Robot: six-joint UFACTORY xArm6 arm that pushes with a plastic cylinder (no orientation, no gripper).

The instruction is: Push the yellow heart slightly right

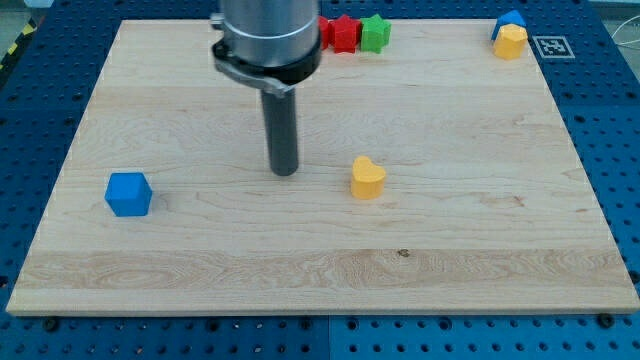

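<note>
A: Several blocks on the board (300, 260). No jaws on this rig, just the rod; my tip (285, 172) sits down on the wood.

B: Yellow heart (367, 178)?

A: Just to the tip's right in the view, near, apart. Blue cube (128, 193) well left of the tip. Red block (343, 32) and green block (375, 32) touching, at the top edge.

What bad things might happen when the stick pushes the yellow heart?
1. My tip sits to the view's left of the yellow heart and slightly higher, so an off-centre push may spin the heart or send it toward the view's bottom.
2. "Slightly" is hard: the bare wooden board has nothing to stop an overshoot.
</note>
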